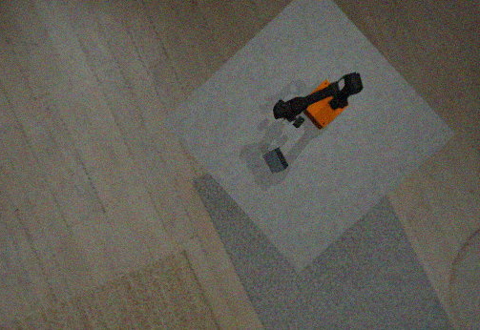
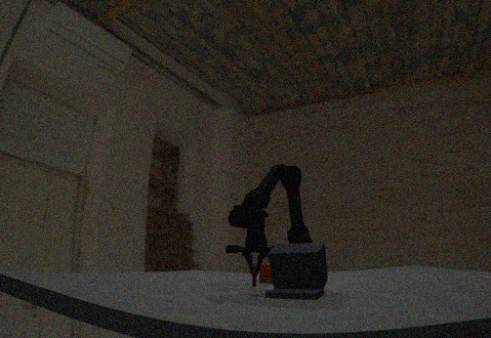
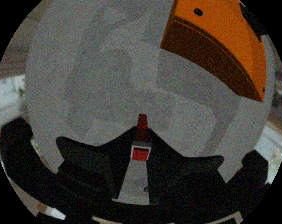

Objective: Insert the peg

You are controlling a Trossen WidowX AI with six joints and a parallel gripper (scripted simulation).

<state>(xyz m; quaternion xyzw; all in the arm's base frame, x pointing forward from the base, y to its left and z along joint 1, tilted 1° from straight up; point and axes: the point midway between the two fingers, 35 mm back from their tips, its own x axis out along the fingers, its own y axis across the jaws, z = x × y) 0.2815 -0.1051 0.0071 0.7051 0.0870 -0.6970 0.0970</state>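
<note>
The red peg (image 2: 254, 278) (image 3: 140, 153) is upright, with its bottom end at or just above the table; which of the two I cannot tell. Its top looks square with a pale rim in the wrist view. My gripper (image 2: 255, 268) (image 3: 141, 129) points down and is shut on the peg, one finger on each side of its upper part. The dark grey sloped panel block (image 1: 275, 160) (image 2: 298, 272) stands to the right of the peg in the exterior view. Its hole does not show. In the top view the peg is hidden by the arm.
The orange base plate (image 1: 324, 113) (image 2: 265, 274) (image 3: 217, 42) lies under the arm's base, behind the peg and block in the exterior view. The pale table (image 1: 358, 172) (image 2: 171, 303) has its corner beyond the block in the top view. Arm shadows fall around the block.
</note>
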